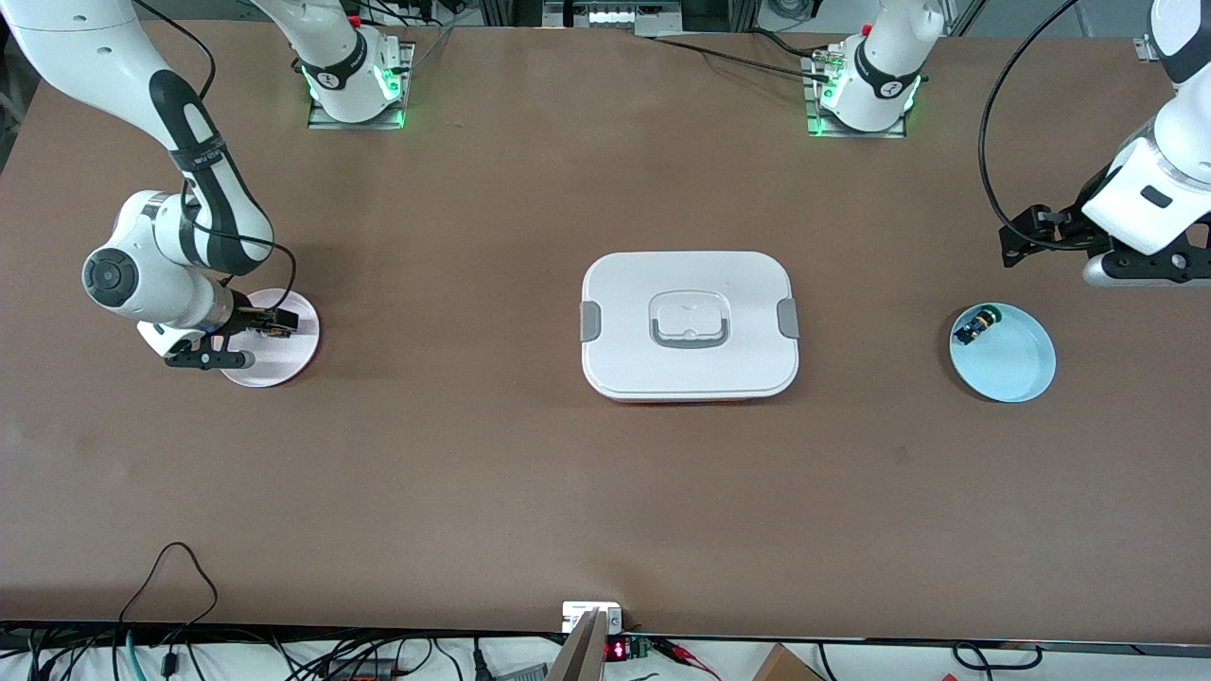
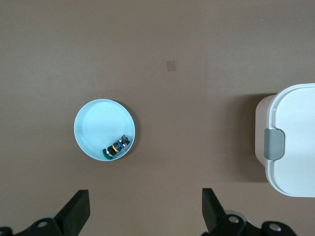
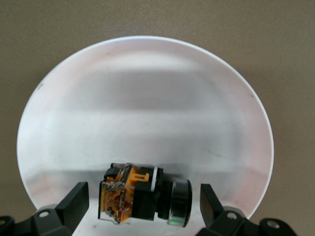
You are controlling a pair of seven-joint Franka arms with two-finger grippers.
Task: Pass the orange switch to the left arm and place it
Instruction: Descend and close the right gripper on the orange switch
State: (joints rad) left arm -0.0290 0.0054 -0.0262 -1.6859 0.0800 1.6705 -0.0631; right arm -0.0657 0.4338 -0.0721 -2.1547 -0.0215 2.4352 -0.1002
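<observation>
The orange switch point(image 3: 142, 194), black with an orange end, lies on its side on a pale pink plate point(image 3: 147, 98) toward the right arm's end of the table. My right gripper point(image 3: 143, 191) is low over that plate point(image 1: 289, 364), open, with a finger on each side of the switch point(image 1: 274, 324) and a gap at both. My left gripper point(image 2: 145, 201) is open and empty, up over bare table beside a light blue plate point(image 2: 98, 125) at the left arm's end. The white box point(image 1: 689, 284) stands mid-table between the plates; its corner shows in the left wrist view point(image 2: 295, 137).
On the blue plate point(image 1: 1017, 364) lies another small black switch with a green-blue cap point(image 1: 977, 326), also in the left wrist view point(image 2: 116, 146). Cables and electronics run along the table edge nearest the front camera.
</observation>
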